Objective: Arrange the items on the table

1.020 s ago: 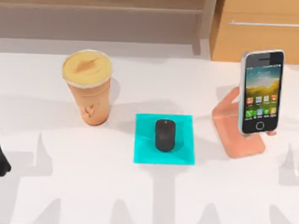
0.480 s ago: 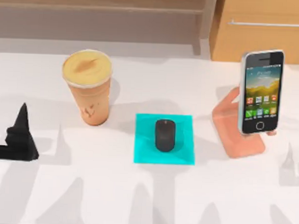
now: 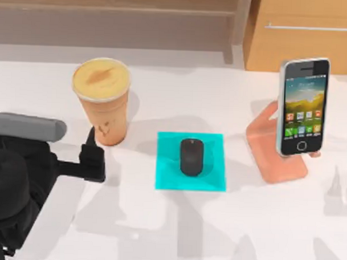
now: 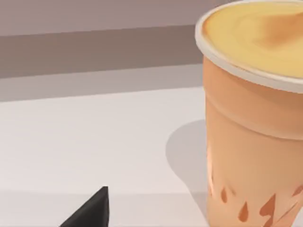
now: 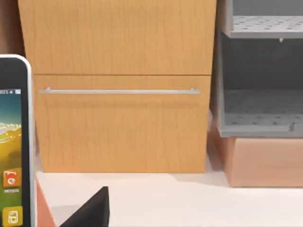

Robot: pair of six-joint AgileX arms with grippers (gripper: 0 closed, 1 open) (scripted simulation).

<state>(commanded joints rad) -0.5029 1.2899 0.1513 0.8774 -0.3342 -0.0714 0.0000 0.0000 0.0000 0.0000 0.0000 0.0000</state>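
Orange-tan cup [image 3: 102, 102] with yellowish lid is stood upright on the white counter [image 3: 176, 227], toward the top view's left. Black oval mouse [image 3: 191, 157] is laid at the middle of the cyan mat [image 3: 166, 164], centre of the counter, apart from the cup. Smartphone [image 3: 302, 106] is propped upright on the salmon-pink stand [image 3: 275, 159] at the right, icon screen facing the camera.

A wooden cabinet [image 3: 305, 37] with a metal handle is seen behind the phone; a low shelf unit [image 3: 115, 16] runs along the back. In the right wrist view, grey shelving [image 5: 260, 85] is seen beside the cabinet.

Nothing is set between the cup and the mat. The left hand [image 3: 91, 155] is placed just beside the cup's base, on its front-left side; contact cannot be confirmed. One dark fingertip [image 3: 92, 135] is pointed up near the cup's lower wall. The left arm is extended in from the left edge, low over the counter. Left hand open or clenched: cannot be told. In the left wrist view the cup fills the right side of the frame close up, with one fingertip [image 4: 92, 210] short of it.

Right hand: a single fingertip [image 5: 92, 210] is seen in its wrist view, near the phone's edge; state cannot be told.
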